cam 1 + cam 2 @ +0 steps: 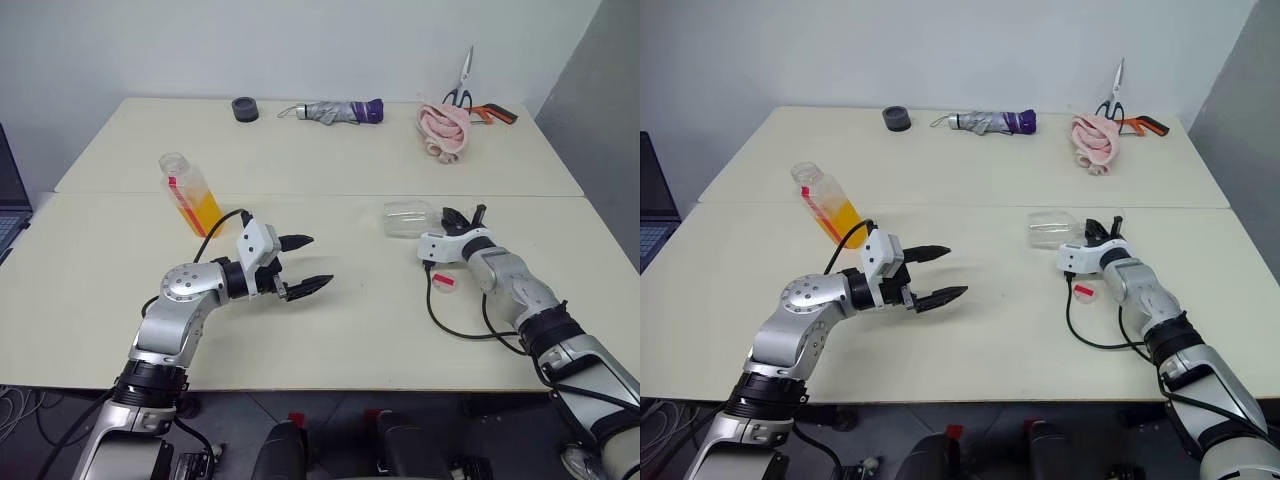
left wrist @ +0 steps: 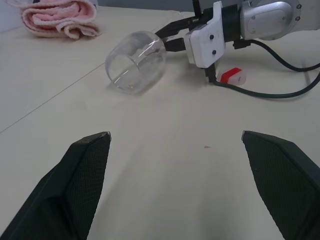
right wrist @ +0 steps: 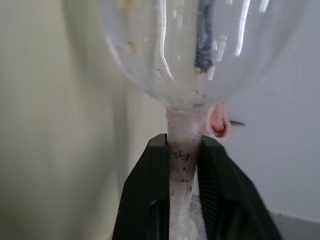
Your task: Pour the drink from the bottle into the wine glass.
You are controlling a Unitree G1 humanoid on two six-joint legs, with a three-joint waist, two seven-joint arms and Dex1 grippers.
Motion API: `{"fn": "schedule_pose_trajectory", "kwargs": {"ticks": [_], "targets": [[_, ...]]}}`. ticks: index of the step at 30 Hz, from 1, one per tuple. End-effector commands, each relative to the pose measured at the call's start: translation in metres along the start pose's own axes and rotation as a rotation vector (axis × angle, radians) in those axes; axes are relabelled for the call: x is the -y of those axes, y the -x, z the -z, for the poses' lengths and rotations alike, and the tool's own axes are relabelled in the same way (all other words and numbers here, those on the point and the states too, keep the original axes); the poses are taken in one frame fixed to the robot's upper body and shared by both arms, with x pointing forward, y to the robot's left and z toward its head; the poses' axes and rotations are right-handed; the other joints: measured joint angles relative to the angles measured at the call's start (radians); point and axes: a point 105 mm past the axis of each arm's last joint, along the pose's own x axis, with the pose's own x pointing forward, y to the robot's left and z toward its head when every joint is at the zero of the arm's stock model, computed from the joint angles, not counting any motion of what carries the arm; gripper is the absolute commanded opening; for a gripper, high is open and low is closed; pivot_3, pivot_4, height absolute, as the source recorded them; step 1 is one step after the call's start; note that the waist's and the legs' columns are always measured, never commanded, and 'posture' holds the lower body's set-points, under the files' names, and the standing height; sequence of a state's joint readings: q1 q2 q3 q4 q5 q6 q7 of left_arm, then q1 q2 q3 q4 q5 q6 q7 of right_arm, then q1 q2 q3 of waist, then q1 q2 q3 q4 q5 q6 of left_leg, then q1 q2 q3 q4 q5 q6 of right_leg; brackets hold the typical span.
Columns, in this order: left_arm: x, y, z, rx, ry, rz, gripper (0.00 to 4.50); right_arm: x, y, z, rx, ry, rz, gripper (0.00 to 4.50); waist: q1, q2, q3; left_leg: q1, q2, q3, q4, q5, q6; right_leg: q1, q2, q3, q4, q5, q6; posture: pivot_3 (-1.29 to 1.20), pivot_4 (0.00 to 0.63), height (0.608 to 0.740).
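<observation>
The wine glass (image 1: 408, 218) lies on its side on the table, its mouth turned toward my left arm. My right gripper (image 1: 462, 215) is shut on its stem (image 3: 182, 135), just behind the bowl. The bottle (image 1: 190, 197) stands at the left with no cap on, the orange drink (image 1: 203, 213) filling its lower half. In front of the bottle and to its right, my left gripper (image 1: 318, 261) hovers open over the table, holding nothing and pointing toward the glass (image 2: 135, 62). A small red-and-white cap (image 1: 445, 283) lies beside my right forearm.
Along the far table lie a black round object (image 1: 245, 109), a folded grey-and-purple umbrella (image 1: 335, 111), a pink cloth (image 1: 445, 128) and scissors (image 1: 463, 80). A laptop (image 1: 8, 200) shows at the left edge. A black cable (image 1: 450, 325) loops on the table by my right arm.
</observation>
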State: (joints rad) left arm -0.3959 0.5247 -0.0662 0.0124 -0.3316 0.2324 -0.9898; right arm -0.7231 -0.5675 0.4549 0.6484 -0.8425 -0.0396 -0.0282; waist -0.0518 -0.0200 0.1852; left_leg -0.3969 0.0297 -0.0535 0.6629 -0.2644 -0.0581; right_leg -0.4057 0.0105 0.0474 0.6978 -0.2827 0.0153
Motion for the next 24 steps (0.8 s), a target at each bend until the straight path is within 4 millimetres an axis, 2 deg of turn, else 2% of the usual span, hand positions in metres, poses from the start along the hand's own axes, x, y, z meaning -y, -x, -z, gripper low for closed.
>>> {"fn": "schedule_pose_trajectory", "kwargs": {"ticks": [1,4,6,11,13,17,20,24], "targets": [[-0.004,0.004,-0.011,0.025,-0.021,-0.047,4.5,0.025,-0.002,-0.009,0.035,-0.06,0.11,0.13,-0.003,0.0,0.0,0.0,0.0,0.0,0.0,0.0,0.0,0.0,0.0,0.0,0.0,0.0,0.0,0.0,0.15,0.74],[-0.009,0.012,-0.012,0.03,0.007,-0.109,4.5,0.052,0.0,-0.025,0.091,-0.249,0.22,0.13,-0.009,0.0,0.0,0.0,0.0,0.0,0.0,0.0,0.0,-0.001,0.0,0.001,0.0,0.0,0.0,0.0,0.15,0.74],[-0.013,0.021,-0.012,0.029,0.032,-0.155,4.5,0.063,0.001,-0.048,0.173,-0.435,0.251,0.13,-0.012,0.0,0.0,-0.001,0.001,0.0,-0.001,0.0,0.0,-0.001,0.0,0.001,0.0,0.0,0.0,0.0,0.15,0.74],[-0.021,0.046,-0.012,0.031,0.101,-0.253,4.5,0.065,-0.006,-0.119,0.411,-1.159,0.147,0.13,-0.018,0.0,0.0,0.0,0.003,-0.001,-0.001,0.0,0.0,-0.001,0.001,-0.001,0.0,0.0,0.0,0.0,0.15,0.74],[-0.023,0.056,-0.013,0.024,0.116,-0.279,4.5,0.06,-0.014,-0.142,0.463,-1.349,0.061,0.13,-0.016,0.001,0.0,-0.001,0.003,-0.002,-0.001,0.0,0.0,-0.001,0.001,-0.001,0.0,0.0,0.0,0.0,0.15,0.74],[-0.025,0.067,-0.015,0.002,0.114,-0.309,4.5,0.05,-0.026,-0.174,0.503,-1.468,-0.067,0.13,0.002,0.001,0.0,-0.001,0.0,-0.002,-0.001,0.0,0.0,-0.001,-0.002,-0.002,0.0,0.0,0.0,0.0,0.15,0.74],[-0.026,0.071,-0.02,0.0,0.105,-0.319,4.5,0.038,-0.03,-0.187,0.502,-1.509,-0.14,0.13,0.011,0.001,0.0,-0.001,-0.001,-0.002,-0.001,0.0,0.0,0.0,-0.004,-0.003,-0.001,0.0,0.0,0.0,0.15,0.74],[-0.026,0.077,-0.028,-0.001,0.089,-0.332,4.5,0.015,-0.023,-0.197,0.53,-1.534,-0.235,0.13,0.008,0.001,0.0,-0.001,0.0,-0.001,-0.002,0.0,0.0,-0.001,-0.003,-0.002,-0.001,0.0,0.0,0.0,0.15,0.74]]}}
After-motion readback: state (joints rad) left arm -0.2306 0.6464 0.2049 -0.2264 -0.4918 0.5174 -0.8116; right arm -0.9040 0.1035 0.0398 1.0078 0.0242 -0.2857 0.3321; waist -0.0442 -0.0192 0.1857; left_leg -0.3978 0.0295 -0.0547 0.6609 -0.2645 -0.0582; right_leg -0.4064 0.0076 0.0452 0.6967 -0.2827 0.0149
